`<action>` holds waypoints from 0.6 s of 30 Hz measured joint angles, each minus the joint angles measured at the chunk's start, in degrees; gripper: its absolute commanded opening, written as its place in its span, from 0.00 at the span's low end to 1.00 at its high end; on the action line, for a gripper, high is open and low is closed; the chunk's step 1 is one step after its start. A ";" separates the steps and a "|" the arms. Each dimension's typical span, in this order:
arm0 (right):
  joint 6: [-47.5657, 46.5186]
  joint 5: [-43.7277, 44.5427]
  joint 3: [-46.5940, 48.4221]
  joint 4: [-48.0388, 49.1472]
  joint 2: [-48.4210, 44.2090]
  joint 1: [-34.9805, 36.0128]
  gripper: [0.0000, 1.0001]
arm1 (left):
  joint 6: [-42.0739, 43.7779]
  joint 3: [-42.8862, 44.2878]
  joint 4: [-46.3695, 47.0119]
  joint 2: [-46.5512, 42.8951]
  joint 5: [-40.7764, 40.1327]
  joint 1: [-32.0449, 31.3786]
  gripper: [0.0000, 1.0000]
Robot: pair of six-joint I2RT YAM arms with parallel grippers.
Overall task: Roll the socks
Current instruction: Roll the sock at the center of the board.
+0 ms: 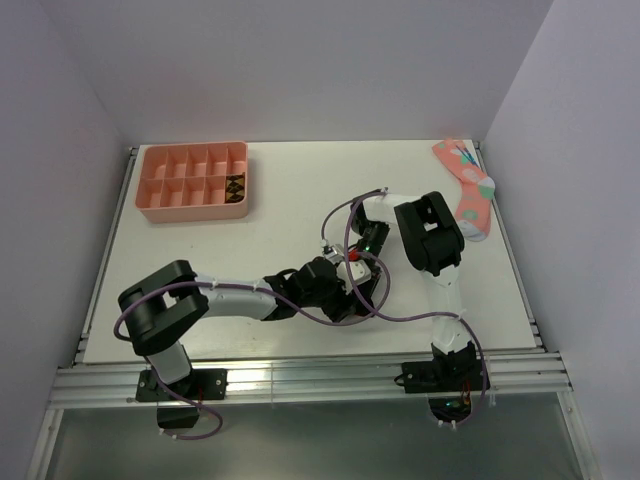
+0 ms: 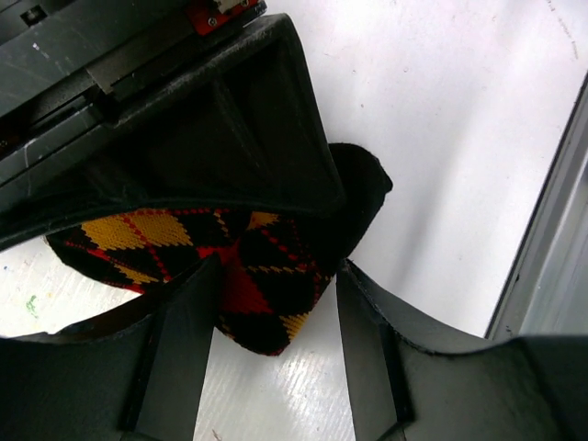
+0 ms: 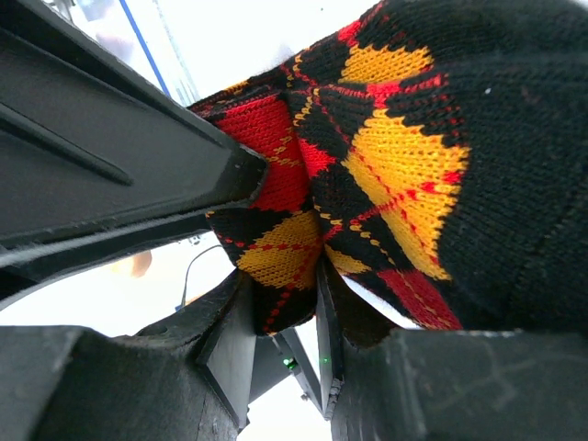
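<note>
A bundled dark argyle sock (image 2: 266,276) with red and orange diamonds lies on the white table, caught between both grippers. My left gripper (image 2: 278,285) stands open around it: the sock touches the left finger (image 2: 184,349), and a gap shows on the other side. My right gripper (image 3: 283,276) is shut on a fold of the sock (image 3: 386,156). From above, the two grippers meet mid-table, left (image 1: 335,285) and right (image 1: 365,262). They hide nearly all of the sock (image 1: 355,255), and only a small red patch shows.
A pink divided tray (image 1: 160,190) sits at the back left with a dark patterned bundle (image 1: 235,187) in one compartment. A pink sock (image 1: 468,190) lies at the far right edge. The table's metal front rail (image 2: 551,257) runs close by the left gripper.
</note>
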 measured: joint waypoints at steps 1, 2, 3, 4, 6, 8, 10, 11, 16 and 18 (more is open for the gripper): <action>0.00 0.02 0.02 -0.02 0.04 0.00 0.31 | 0.11 0.28 -0.22 0.26 -0.04 0.00 0.58; 0.02 0.02 0.09 -0.09 0.09 0.00 0.30 | 0.15 0.66 -0.42 0.70 -0.07 0.00 0.58; 0.02 0.04 0.17 -0.15 0.20 -0.02 0.30 | 0.17 1.03 -0.44 1.33 -0.07 0.00 0.58; 0.02 0.11 0.26 -0.17 0.26 -0.02 0.30 | 0.15 1.25 -0.39 1.73 -0.04 0.00 0.57; 0.02 0.28 0.28 -0.24 0.33 -0.11 0.31 | 0.11 1.68 -0.37 2.38 0.15 0.00 0.55; 0.02 0.66 0.28 -0.39 0.35 -0.26 0.30 | -0.07 1.99 -0.09 2.86 0.61 0.00 0.51; 0.02 1.05 0.28 -0.57 0.39 -0.37 0.30 | -0.35 2.12 0.59 3.48 1.44 0.02 0.44; 0.04 1.31 0.28 -0.63 0.39 -0.37 0.31 | -0.57 2.27 0.83 3.80 1.95 0.04 0.35; 0.24 2.36 0.22 -1.05 0.39 -0.70 0.32 | -3.19 2.40 2.32 4.50 5.05 0.68 0.06; 0.52 2.60 0.02 -1.09 0.39 -0.76 0.36 | -4.22 2.40 2.67 4.74 6.64 1.16 0.00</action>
